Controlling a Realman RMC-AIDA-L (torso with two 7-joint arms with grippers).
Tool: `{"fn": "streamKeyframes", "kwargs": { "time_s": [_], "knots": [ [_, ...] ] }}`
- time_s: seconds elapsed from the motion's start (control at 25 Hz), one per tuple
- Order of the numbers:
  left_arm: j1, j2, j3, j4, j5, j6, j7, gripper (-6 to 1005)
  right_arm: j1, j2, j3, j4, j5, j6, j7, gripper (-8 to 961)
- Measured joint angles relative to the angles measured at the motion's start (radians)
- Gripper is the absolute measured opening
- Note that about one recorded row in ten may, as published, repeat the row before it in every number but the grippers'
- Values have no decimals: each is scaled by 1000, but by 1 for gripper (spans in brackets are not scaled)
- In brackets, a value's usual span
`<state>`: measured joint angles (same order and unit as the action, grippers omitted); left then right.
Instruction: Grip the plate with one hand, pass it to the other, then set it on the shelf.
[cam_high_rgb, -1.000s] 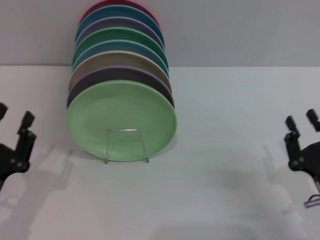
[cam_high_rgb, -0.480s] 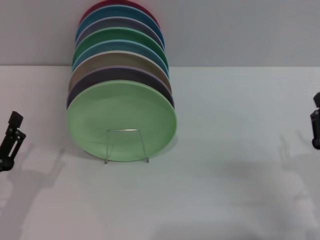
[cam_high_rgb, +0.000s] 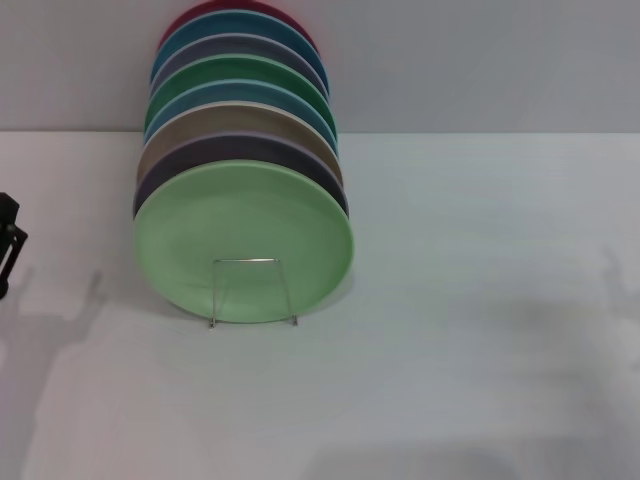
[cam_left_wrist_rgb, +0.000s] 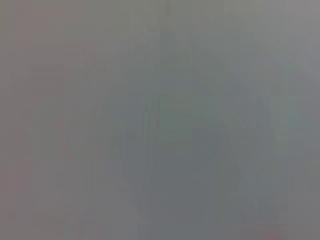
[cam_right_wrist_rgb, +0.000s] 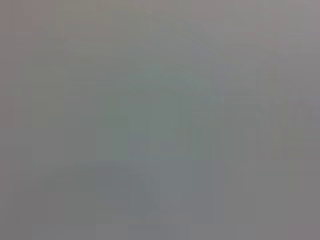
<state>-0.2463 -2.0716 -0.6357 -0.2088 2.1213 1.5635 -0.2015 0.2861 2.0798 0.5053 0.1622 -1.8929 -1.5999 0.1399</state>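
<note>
Looking down from the head, I see the plate standing frontmost in the shelf, left gripper barely at the edge, grip unreadable, while both wrist views give me only grey.

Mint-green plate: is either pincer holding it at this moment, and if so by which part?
Nothing is held. The mint-green plate stands at the front of the wire rack, untouched. The left pincer sits at the table's far left edge; the right pincer is out of view.
</note>
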Motion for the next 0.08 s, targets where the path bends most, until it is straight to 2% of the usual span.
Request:
{"fn": "streamKeyframes", "kwargs": {
  "time_s": [0.08],
  "knots": [
    [-9, 1, -11, 3, 0, -8, -8, 862, 4, 1, 18, 0, 0, 11, 6, 367]
  ]
}}
